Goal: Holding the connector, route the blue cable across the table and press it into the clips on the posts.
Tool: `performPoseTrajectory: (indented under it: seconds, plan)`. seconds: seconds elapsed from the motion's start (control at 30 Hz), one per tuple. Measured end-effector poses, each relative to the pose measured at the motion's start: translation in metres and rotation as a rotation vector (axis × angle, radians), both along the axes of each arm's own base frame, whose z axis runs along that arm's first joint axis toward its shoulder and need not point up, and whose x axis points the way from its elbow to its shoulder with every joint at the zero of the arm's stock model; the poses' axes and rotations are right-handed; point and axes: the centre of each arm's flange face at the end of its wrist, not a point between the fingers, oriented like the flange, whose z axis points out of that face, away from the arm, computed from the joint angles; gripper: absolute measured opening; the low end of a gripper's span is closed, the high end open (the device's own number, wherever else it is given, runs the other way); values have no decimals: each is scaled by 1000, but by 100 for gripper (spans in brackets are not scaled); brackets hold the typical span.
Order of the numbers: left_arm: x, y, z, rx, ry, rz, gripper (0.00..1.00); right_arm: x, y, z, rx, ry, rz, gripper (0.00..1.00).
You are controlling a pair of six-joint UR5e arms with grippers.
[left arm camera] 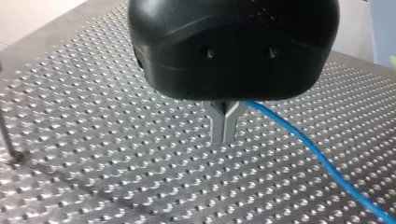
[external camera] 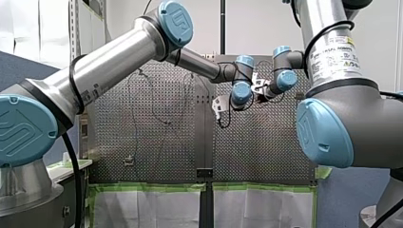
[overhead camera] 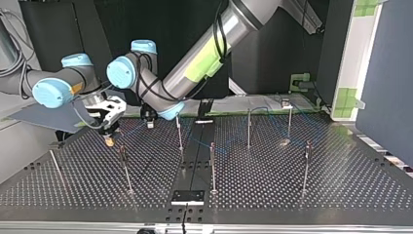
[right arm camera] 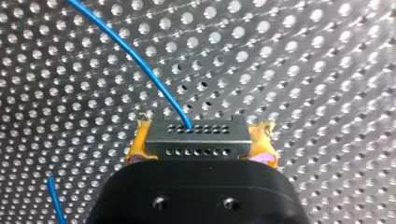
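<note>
R gripper (right arm camera: 201,140) clamps connector (right arm camera: 198,145) btwn yellow pads (right arm camera: 137,145); blue cable (right arm camera: 140,60) exits toward 11 o'clock; L gripper (left arm camera: 225,127) closed, cable trailing to 4 o'clock, prob. guiding slack toward posts (overhead camera: 213,165).

In the front view my left arm (external camera: 119,57) entered at 9 o'clock and stretched up toward 2 o'clock. Its elbow was high and its forearm ran almost level to the left wrist (external camera: 242,90) near the middle. My right arm (external camera: 332,52) hung from 1 o'clock, the right wrist (external camera: 284,78) folded in toward 9 o'clock, close beside the other. Both sets of jaws pointed down toward the worktop (left arm camera: 93,140). The left jaws' metal fingers (left arm camera: 217,123) were pressed together at the tips. The right jaws were clamped on the connector (right arm camera: 198,137), a yellow pad (right arm camera: 138,144) on each side of it.
</note>
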Motion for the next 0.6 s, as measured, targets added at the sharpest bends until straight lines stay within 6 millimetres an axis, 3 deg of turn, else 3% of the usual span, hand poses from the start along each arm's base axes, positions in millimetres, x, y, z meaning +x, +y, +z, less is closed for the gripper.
performPoseTrajectory:
  seconds: [0.6]
  plan:
    - [-9, 11, 58, -58, -59, 59, 1, -2, 16, 76, -72, -45, 35, 0]
